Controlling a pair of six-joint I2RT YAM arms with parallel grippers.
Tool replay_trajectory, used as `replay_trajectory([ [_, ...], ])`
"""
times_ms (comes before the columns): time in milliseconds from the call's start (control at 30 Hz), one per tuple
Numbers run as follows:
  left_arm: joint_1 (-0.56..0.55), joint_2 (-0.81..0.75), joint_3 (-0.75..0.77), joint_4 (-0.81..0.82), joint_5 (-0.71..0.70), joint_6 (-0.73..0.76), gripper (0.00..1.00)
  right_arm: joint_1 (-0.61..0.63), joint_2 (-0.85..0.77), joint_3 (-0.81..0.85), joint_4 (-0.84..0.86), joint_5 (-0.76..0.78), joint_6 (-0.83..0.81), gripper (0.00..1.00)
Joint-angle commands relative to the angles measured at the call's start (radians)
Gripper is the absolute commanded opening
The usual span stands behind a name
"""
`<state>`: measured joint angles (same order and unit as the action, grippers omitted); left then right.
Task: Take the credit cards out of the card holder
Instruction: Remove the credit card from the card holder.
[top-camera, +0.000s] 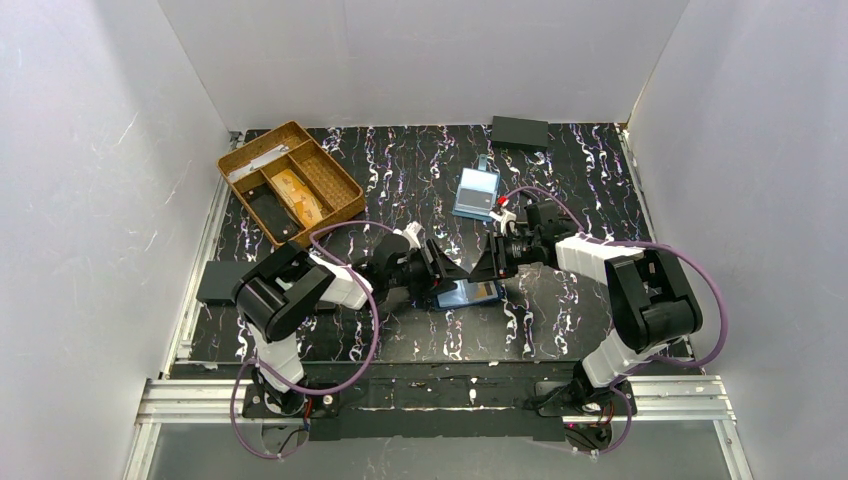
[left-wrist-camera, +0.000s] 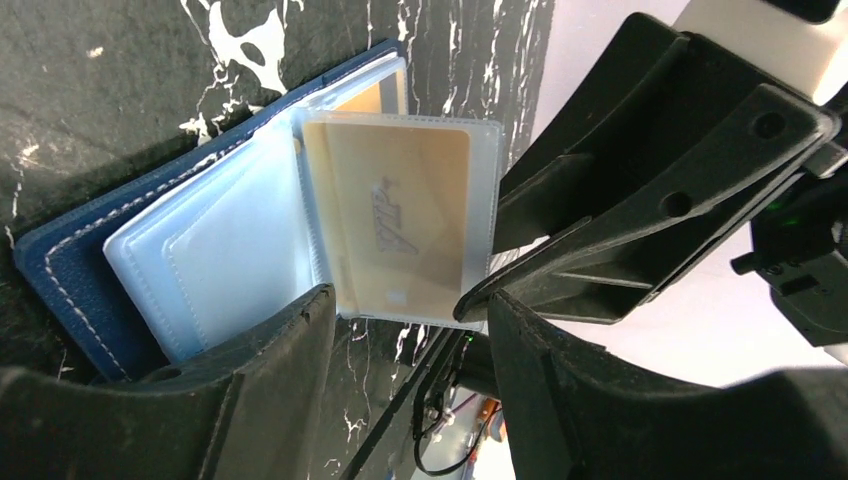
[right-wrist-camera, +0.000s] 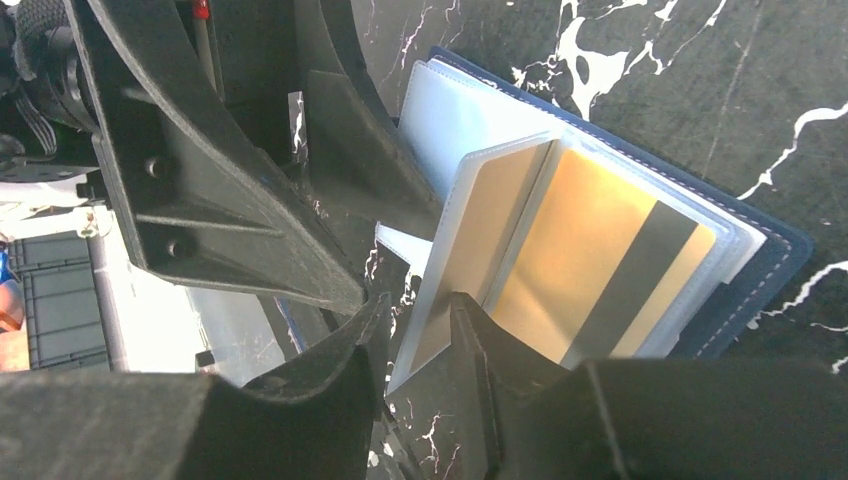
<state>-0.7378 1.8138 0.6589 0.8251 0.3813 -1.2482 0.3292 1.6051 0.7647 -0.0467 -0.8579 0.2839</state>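
Note:
The navy card holder lies open on the table between my two grippers, also seen from above as the card holder. One clear sleeve page stands up from it with an orange credit card inside. A second gold card with a black stripe lies in the sleeve below. My left gripper is open, with the raised sleeve's free edge just beyond its fingertips. My right gripper is open around that sleeve's lower corner, which rests against one finger. From above, the left gripper and right gripper face each other.
A brown wooden organiser tray sits at the back left. A light blue clear case lies behind the grippers. A black box is at the back right. A flat black rectangle lies at the left edge. White walls enclose the table.

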Motion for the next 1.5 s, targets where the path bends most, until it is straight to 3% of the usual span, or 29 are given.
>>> replay_trajectory([
  [0, 0.014, 0.031, -0.033, 0.091, -0.009, -0.037, 0.57, 0.028, -0.002, 0.038, 0.035, -0.104, 0.014, 0.39],
  [100, 0.020, 0.036, -0.051, 0.132, -0.008, -0.050, 0.62, 0.036, 0.003, 0.045, 0.034, -0.127, 0.008, 0.44],
  [367, 0.024, 0.043, -0.084, 0.204, -0.010, -0.074, 0.63, 0.097, 0.020, 0.067, 0.035, -0.213, 0.001, 0.52],
  [800, 0.035, 0.038, -0.107, 0.252, 0.003, -0.095, 0.59, 0.010, -0.013, 0.064, -0.023, -0.140, -0.080, 0.52],
  [1133, 0.021, 0.050, 0.011, 0.252, 0.116, -0.079, 0.54, -0.042, 0.005, 0.054, -0.089, 0.088, -0.100, 0.53],
  [1467, 0.015, 0.113, 0.025, 0.252, 0.136, -0.100, 0.55, -0.042, 0.065, 0.064, -0.086, 0.043, -0.079, 0.52],
])
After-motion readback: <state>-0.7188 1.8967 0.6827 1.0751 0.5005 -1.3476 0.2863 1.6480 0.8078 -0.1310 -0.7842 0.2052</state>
